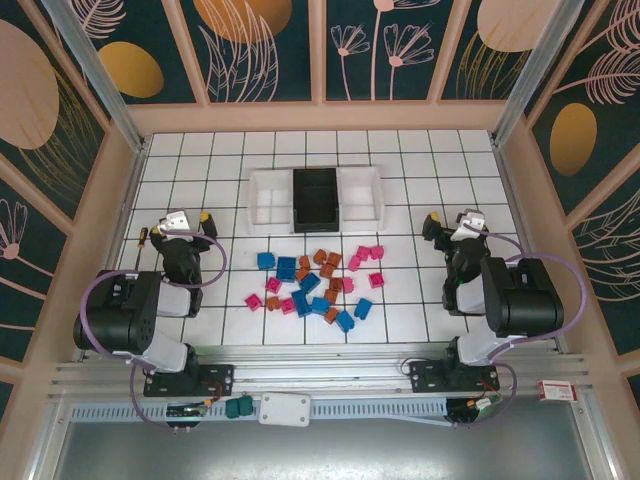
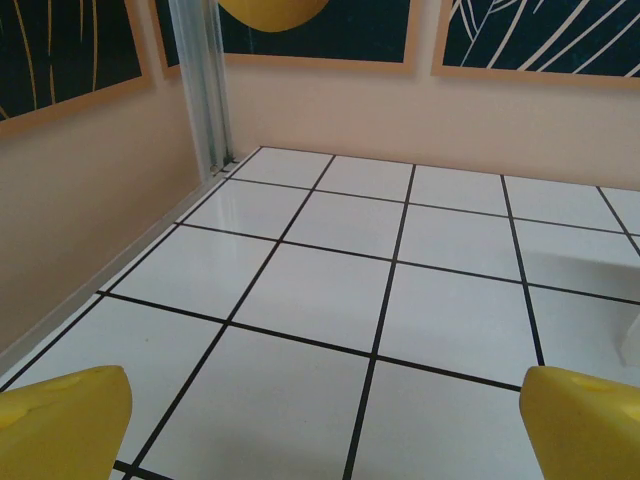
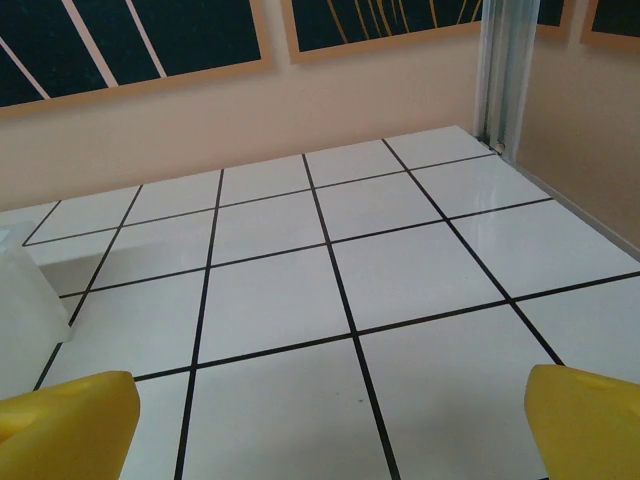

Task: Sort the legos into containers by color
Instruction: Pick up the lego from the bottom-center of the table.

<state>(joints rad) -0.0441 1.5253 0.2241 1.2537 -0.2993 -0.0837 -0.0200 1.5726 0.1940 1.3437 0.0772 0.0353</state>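
Observation:
Blue, orange-brown and pink legos (image 1: 315,285) lie scattered over the white tiled floor between the two arms. Behind them stand the containers in a row: a white tray (image 1: 256,200), a black tray (image 1: 297,200) and a second white tray (image 1: 380,195). I see nothing in the trays. My left gripper (image 1: 175,225) rests left of the pile, open, its yellow fingertips (image 2: 60,420) wide apart over bare tiles. My right gripper (image 1: 453,220) rests right of the pile, open too, with its yellow fingertips (image 3: 585,420) spread over bare tiles. A white tray's corner (image 3: 20,300) shows at the left of the right wrist view.
Peach walls with dark panels enclose the floor, and metal posts (image 2: 205,85) (image 3: 500,70) stand in the far corners. On the metal rail at the near edge sit a white rounded box (image 1: 285,408) and teal blocks (image 1: 238,406).

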